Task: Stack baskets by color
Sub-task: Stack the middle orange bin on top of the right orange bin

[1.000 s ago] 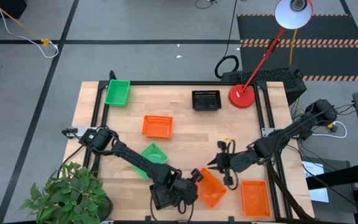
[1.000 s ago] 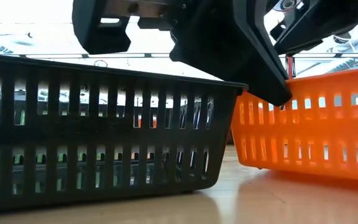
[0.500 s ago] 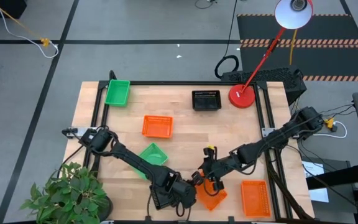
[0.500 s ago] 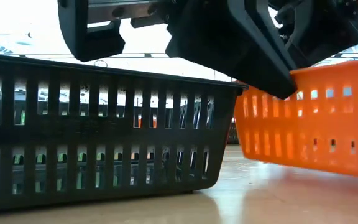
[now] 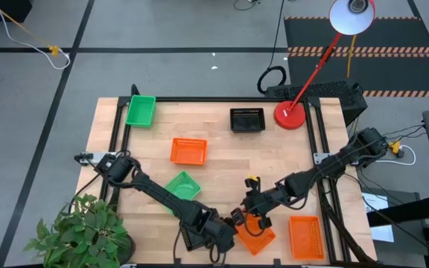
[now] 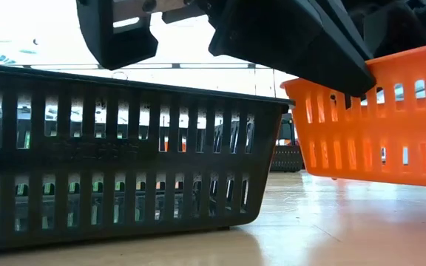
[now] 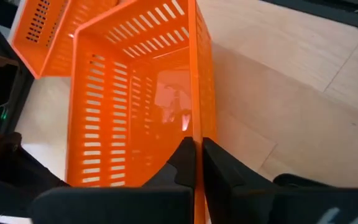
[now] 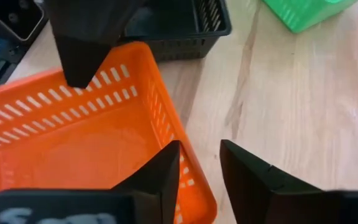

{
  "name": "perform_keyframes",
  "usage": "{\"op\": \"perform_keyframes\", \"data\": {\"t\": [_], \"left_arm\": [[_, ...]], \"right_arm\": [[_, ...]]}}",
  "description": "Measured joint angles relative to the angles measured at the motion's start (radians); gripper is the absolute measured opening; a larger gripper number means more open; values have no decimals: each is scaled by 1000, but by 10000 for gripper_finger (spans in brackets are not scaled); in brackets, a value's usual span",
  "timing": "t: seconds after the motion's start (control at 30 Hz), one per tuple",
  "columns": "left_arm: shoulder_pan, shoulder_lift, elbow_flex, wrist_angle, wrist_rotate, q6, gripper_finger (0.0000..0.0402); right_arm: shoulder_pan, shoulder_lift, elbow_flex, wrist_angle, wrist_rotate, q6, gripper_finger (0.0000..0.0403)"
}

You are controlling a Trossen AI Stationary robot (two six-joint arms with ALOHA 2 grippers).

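1. Bench (image 5: 274,160): a pale wooden top with baskets scattered over it. The round red lamp base (image 5: 290,115) sits at the far right corner and has no part in the sort.

2. Baskets lying loose: one green basket (image 5: 141,110) at the far left corner and a second green basket (image 5: 184,184) left of centre. An orange basket (image 5: 188,151) lies between them, a black basket (image 5: 247,119) at the far edge beside the lamp base, and another orange basket (image 5: 304,237) near the front right corner. A black basket at the front edge (image 6: 117,151) fills the low view; my left arm hides most of it from above.

3. Basket in hand: a third orange basket (image 5: 254,236) at the front edge, just beside the front right orange one. In the low view it hangs tilted, its base clear of the bench.

4. My left hand (image 7: 197,163) is clenched on this basket's wall, one finger on each side of the rim.

5. My right hand (image 8: 199,167) straddles the adjoining rim of the same basket, one finger inside and one outside. Fingers are parted, not pinching, so this hand has no grip yet.

6. Step in hand, as I judge it: handing the held orange basket from my left hand to my right.

7. Next move calls for levelling the basket, squaring it over the front right orange basket and lowering it in to nest. My right hand must grip first.
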Motion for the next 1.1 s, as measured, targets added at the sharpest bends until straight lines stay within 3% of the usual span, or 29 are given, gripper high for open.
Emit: {"op": "perform_keyframes", "data": {"t": [0.37,0.47,0.67,0.8,1.1], "left_arm": [[-13,0,-1,0,-38,44,10],[-13,0,-1,0,-46,43,8],[-13,0,-1,11,-76,56,19],[-15,0,-1,16,-75,64,8],[-18,0,-1,43,-93,69,13]], "right_arm": [[2,0,0,-28,-63,-21,7],[7,0,0,-26,-54,-21,22],[18,0,0,-40,-44,-8,96],[18,0,0,-36,-43,-13,108],[20,0,0,-50,-58,-44,10]]}}
